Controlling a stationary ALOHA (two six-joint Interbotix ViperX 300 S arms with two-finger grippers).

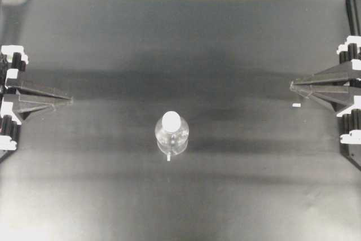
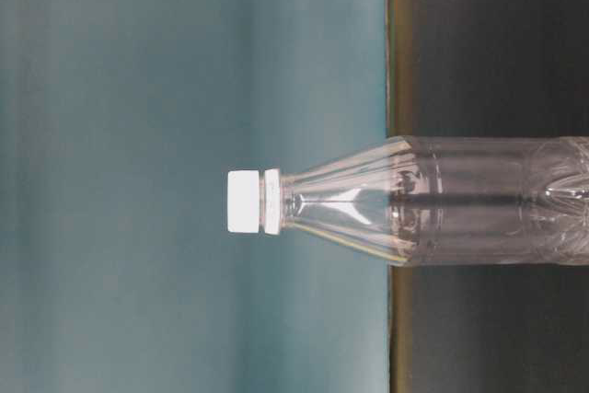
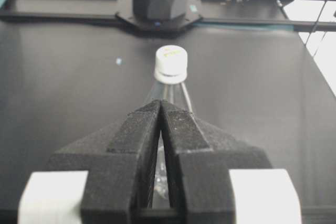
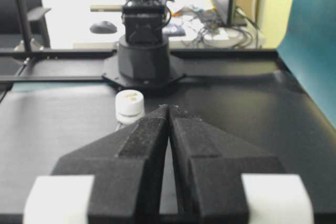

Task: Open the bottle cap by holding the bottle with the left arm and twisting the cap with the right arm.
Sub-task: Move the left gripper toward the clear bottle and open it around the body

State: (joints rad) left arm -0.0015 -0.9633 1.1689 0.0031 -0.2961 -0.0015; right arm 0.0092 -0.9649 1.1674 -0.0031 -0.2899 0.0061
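Clear transparent plastic bottle (image 1: 171, 137) stands upright on the black table (image 1: 180, 43), about midway between the left and right edges and a bit toward the near edge. Small round white plastic screw cap (image 1: 171, 120) is on its neck. In the table-level view the picture is turned sideways — cap at the end of the tapering shoulders, w/ a teal backdrop behind.

Left gripper (image 1: 69, 101) sits at the table's left edge, black fingers pressed together, nothing between them, well apart from the bottle; the left wrist view shows both fingers meeting at the tips w/ the bottle ahead. Right gripper (image 1: 292, 86) sits at the right edge — fingers likewise pressed together, holding nothing. Tiny white rectangular scrap (image 1: 296, 105) lies on the table just beside the right gripper's tips.
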